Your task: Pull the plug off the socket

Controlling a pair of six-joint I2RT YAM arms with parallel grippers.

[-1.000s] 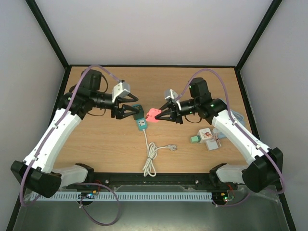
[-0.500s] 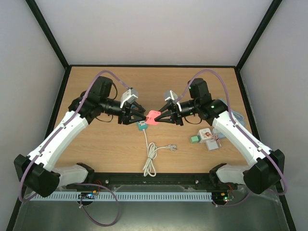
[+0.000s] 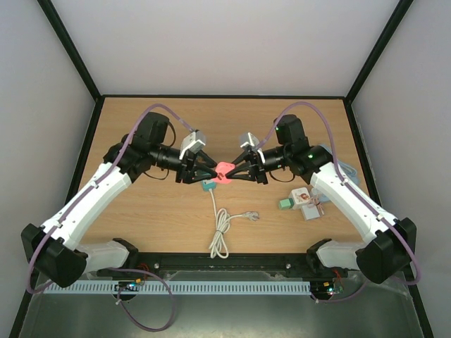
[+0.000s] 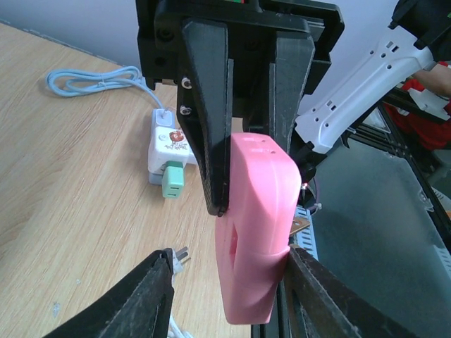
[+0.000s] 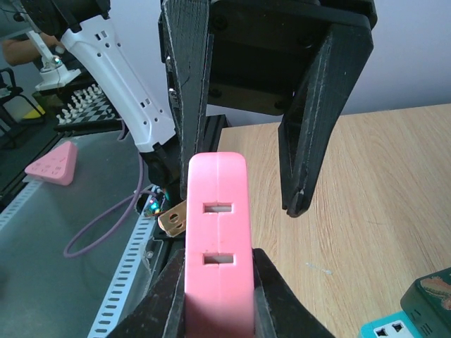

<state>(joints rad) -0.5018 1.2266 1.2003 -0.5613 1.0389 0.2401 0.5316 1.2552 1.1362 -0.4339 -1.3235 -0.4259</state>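
My right gripper point(image 3: 236, 172) is shut on a pink plug point(image 3: 223, 171) and holds it above the table; its fingers clamp the plug's sides in the right wrist view point(image 5: 217, 260), where two slots show in its face. My left gripper point(image 3: 210, 171) is open and straddles the same plug point(image 4: 257, 225) from the other side. One of its fingers point(image 4: 331, 303) touches the plug and the other point(image 4: 134, 303) stands apart. The teal socket point(image 3: 208, 186) lies on the table just below, apart from the plug; it also shows in the right wrist view point(image 5: 394, 327).
The socket's white cord point(image 3: 222, 229) loops toward the front edge and ends in a loose plug point(image 3: 248, 216). A white adapter with a green plug point(image 3: 303, 201) lies at the right, with a light blue cable point(image 4: 91, 77) behind it.
My left arm has swung right, from the teal socket to the pink plug, and its open jaws now straddle the plug. The right arm has barely moved.
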